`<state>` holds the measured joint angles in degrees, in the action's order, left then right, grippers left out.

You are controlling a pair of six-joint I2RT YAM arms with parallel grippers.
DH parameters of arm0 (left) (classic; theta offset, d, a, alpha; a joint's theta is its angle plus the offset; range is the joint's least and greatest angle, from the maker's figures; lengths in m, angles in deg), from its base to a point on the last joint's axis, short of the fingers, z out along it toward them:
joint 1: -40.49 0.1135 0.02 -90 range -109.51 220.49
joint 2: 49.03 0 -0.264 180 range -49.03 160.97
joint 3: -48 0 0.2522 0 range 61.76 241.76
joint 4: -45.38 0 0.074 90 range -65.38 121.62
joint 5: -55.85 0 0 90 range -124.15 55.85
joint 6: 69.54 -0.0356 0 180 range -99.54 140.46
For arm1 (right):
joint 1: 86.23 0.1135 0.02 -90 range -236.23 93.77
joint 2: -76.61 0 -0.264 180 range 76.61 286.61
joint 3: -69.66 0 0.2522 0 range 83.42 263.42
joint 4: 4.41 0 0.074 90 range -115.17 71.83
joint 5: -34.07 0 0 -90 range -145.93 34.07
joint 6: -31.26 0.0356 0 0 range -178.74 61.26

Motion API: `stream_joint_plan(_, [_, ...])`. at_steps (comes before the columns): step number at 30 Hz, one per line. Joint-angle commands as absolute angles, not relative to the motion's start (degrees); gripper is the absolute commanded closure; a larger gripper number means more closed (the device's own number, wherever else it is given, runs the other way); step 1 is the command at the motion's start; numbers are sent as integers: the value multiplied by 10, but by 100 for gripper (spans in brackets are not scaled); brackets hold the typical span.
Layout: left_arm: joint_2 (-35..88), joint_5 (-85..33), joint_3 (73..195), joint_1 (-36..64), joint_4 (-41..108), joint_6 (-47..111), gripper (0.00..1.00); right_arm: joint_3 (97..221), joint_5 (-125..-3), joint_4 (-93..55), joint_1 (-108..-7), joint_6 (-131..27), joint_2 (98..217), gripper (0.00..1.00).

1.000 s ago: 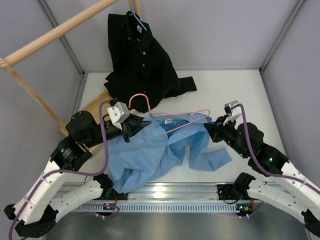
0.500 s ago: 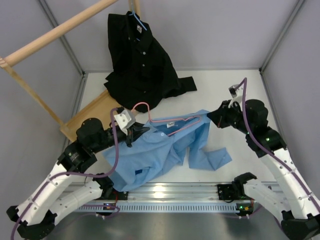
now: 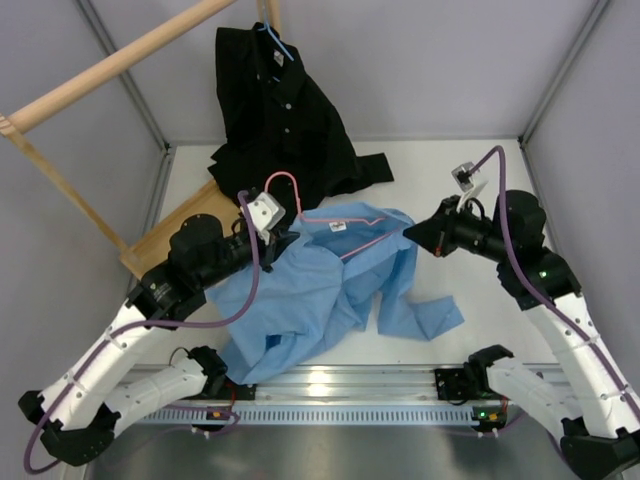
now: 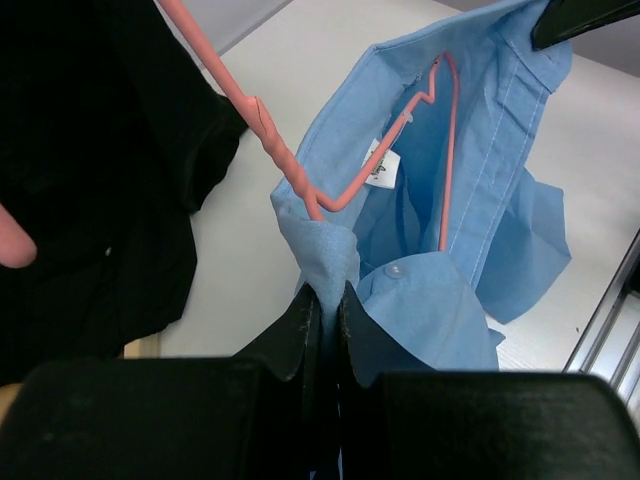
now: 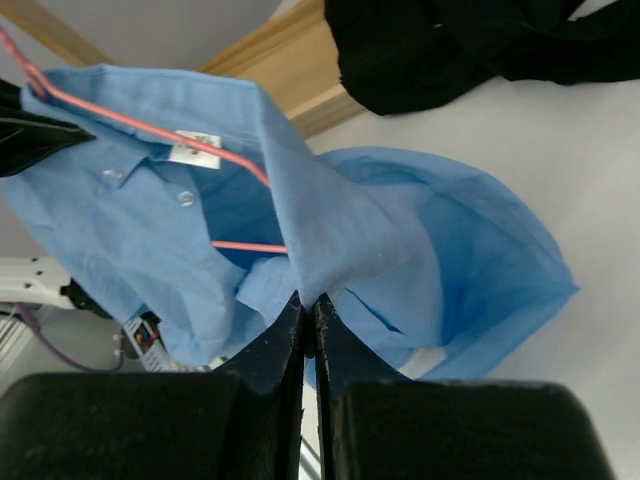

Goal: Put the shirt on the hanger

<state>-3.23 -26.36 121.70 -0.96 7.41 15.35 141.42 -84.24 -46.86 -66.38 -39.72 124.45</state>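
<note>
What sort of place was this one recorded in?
Probably a lab robot cell, not a home: a white table boxed in by plain grey panels, two arms bolted to a metal rail at its near edge, and a bare wooden rack holding a black shirt.

shirt (image 3: 300,290) lifted on the right, lowered on the left and carried farther back, hanger (image 4: 262,118) hook now nearer the black shirt (image 3: 280,120)

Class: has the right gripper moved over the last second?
Yes. In the top view the right gripper, shut on the shirt, has shifted up the picture, away from the rail at the near edge.
</note>
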Motion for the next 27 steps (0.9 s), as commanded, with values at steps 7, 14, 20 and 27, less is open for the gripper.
stream_joint_plan(7, [1, -266, 1294, -30, 146, 222, 100, 1452, -910, -373, -579, -311, 1242, 100])
stream_joint_plan(14, [47, -271, 1314, -30, 308, 377, 100, 1416, -794, -271, -414, -265, 1273, 100])
stream_joint_plan(20, [116, -181, 1353, -29, 364, 419, 100, 1390, -763, -241, -404, -261, 1283, 100])
stream_joint_plan(27, [106, -155, 1330, -28, 364, 380, 100, 1364, -629, -342, -427, -315, 1197, 53])
